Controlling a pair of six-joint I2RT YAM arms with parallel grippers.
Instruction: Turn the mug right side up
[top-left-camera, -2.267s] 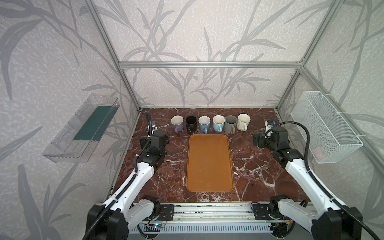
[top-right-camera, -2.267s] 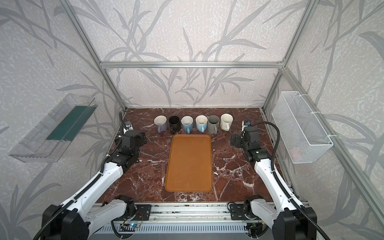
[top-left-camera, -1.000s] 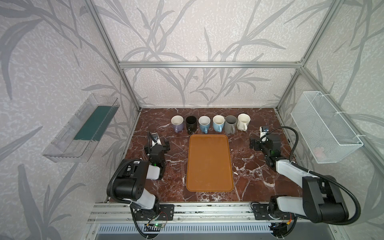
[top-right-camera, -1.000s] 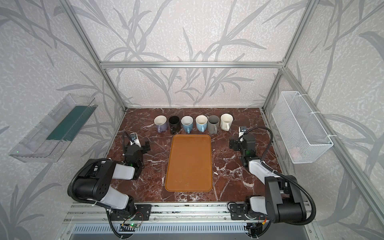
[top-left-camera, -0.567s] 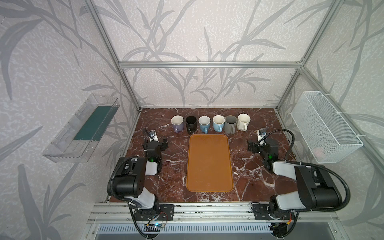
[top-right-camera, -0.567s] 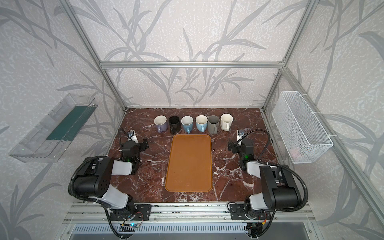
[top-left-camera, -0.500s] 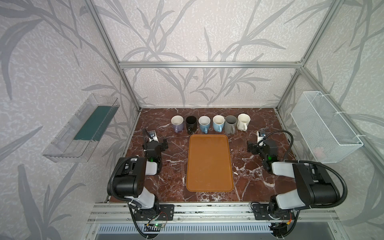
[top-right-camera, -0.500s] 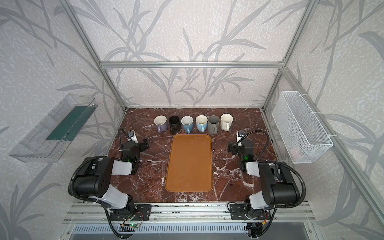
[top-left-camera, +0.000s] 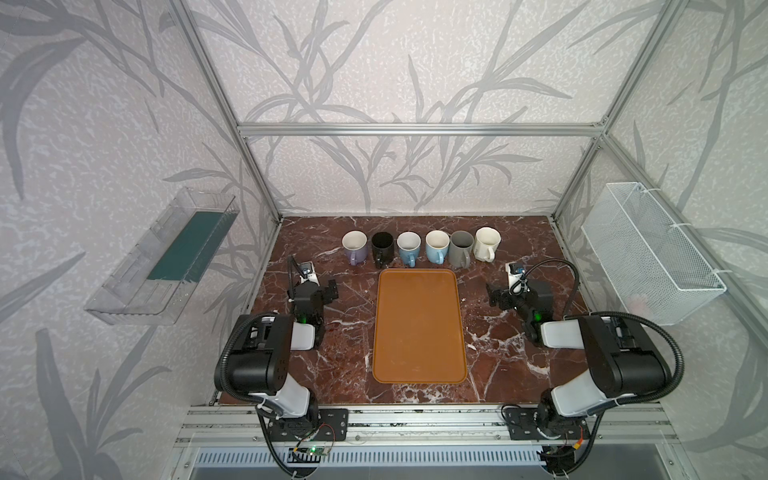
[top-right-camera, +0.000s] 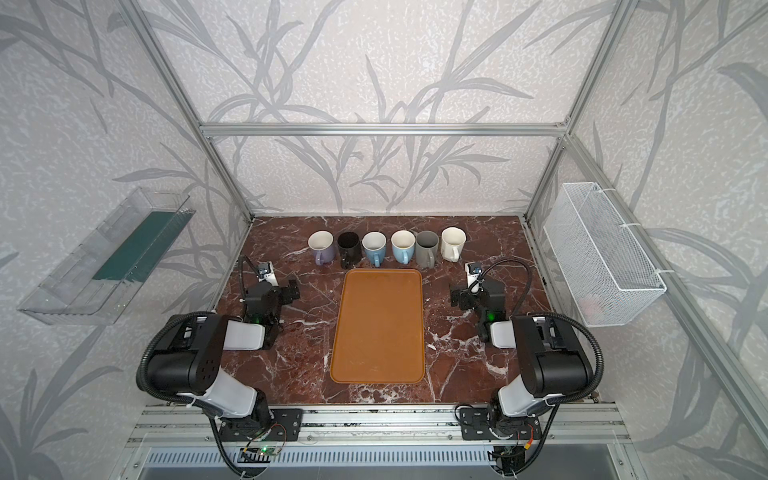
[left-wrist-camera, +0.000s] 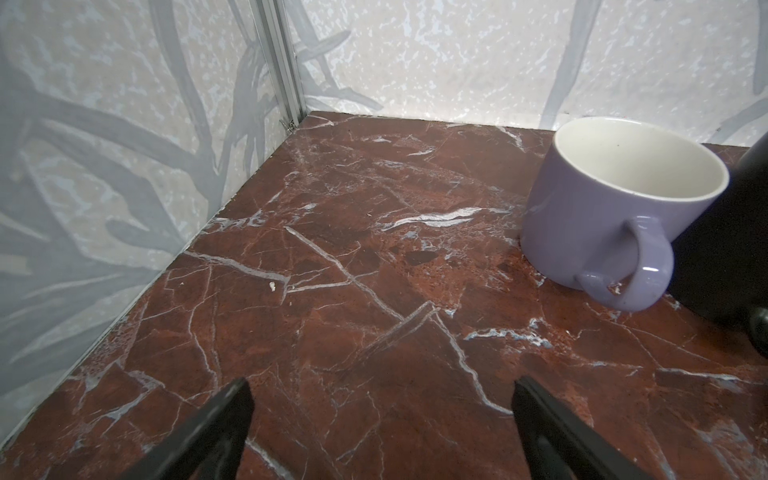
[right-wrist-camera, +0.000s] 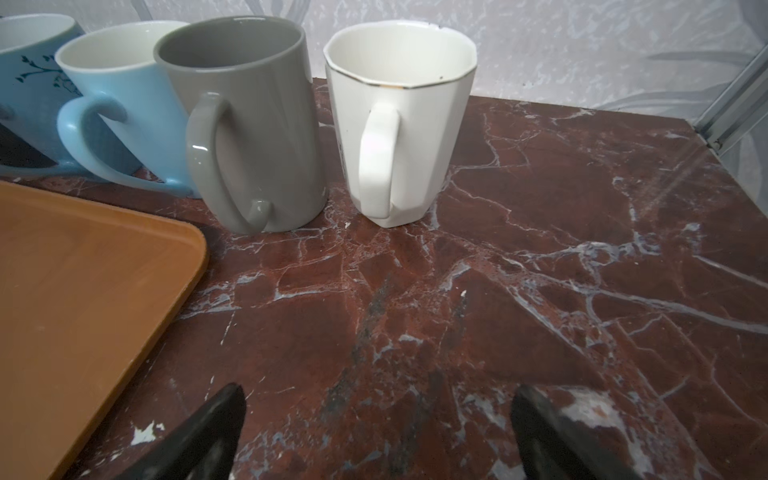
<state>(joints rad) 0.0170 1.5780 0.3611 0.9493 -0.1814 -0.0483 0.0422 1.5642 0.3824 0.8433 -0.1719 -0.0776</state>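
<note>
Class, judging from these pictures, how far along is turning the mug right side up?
Done: every mug in the row, purple mug to white mug, stands mouth up. In hand: nothing; the left end effector and right end effector are open and empty. Left: no upside-down mug shows, so apparently nothing.

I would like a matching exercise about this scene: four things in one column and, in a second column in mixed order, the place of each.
Things:
1. purple mug
2. white mug
3. orange tray
4. wire basket

Places, as seen in both top views:
a. hanging on the right wall
b. left end of the row of mugs
c. lying flat just in front of the row
d. right end of the row

Pairs: 1-b, 2-d, 3-c, 4-a
</note>
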